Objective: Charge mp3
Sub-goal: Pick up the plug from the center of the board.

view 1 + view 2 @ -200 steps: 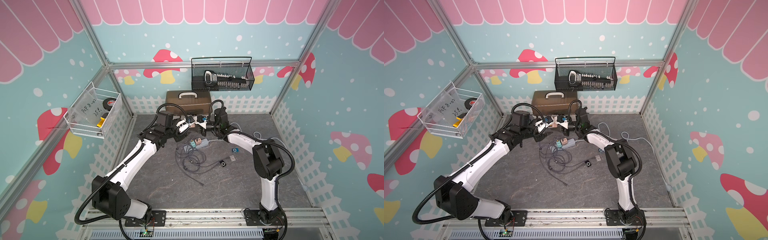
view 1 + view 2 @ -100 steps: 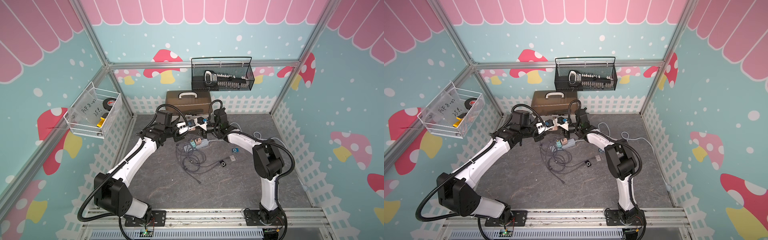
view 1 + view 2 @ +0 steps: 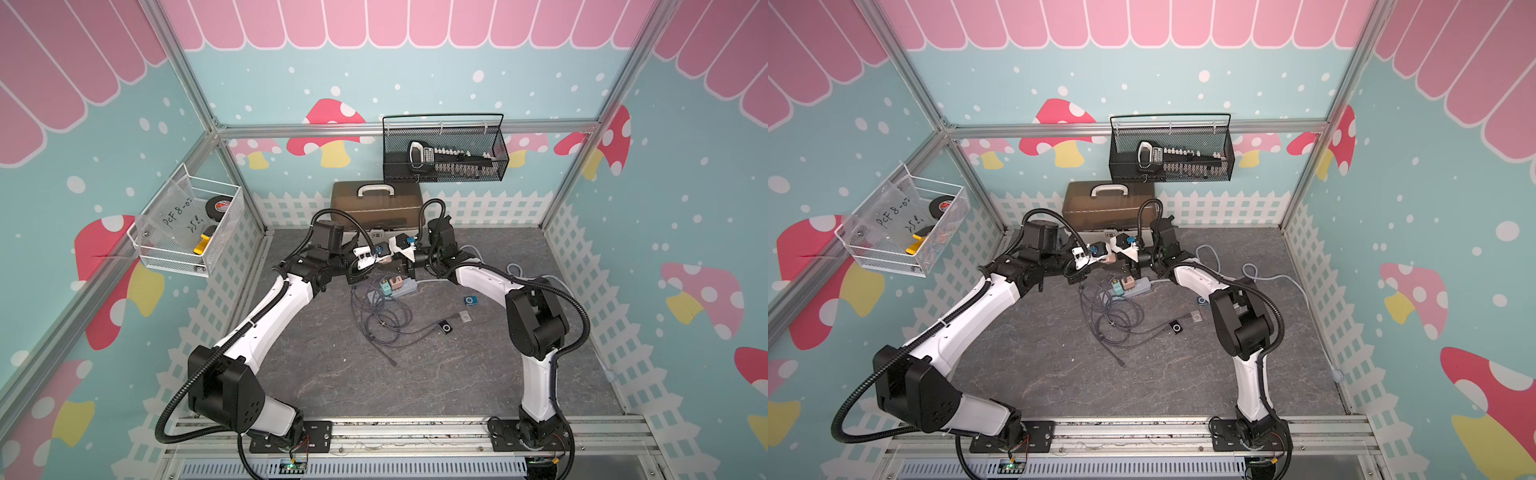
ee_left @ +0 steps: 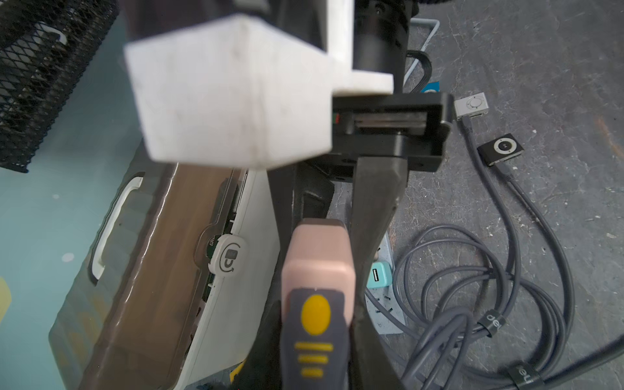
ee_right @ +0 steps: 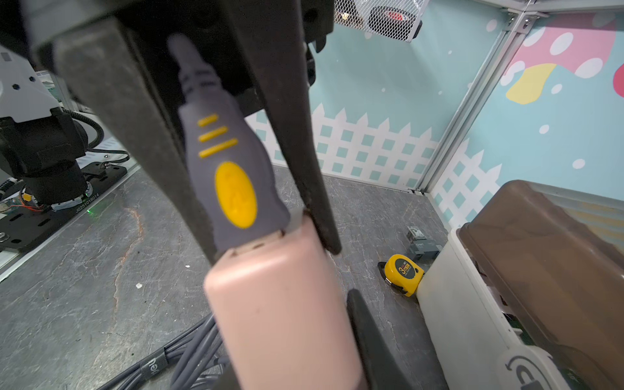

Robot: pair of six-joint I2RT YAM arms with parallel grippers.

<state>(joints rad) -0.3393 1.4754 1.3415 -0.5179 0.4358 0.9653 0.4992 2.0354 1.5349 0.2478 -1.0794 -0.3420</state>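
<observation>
The left gripper (image 5: 273, 243) clamps the USB plug (image 5: 233, 189), end-on against the pink adapter (image 5: 283, 314) flanked by the right gripper (image 4: 320, 256), whose hold cannot be told

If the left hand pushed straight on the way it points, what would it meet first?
The pink USB charger, sitting at the tip of the grey USB plug that the left hand grips; directly behind it is the right hand, holding that charger.

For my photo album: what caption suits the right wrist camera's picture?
Grey USB plug seated in a pink charger, flanked by the right gripper's dark fingers.
</observation>
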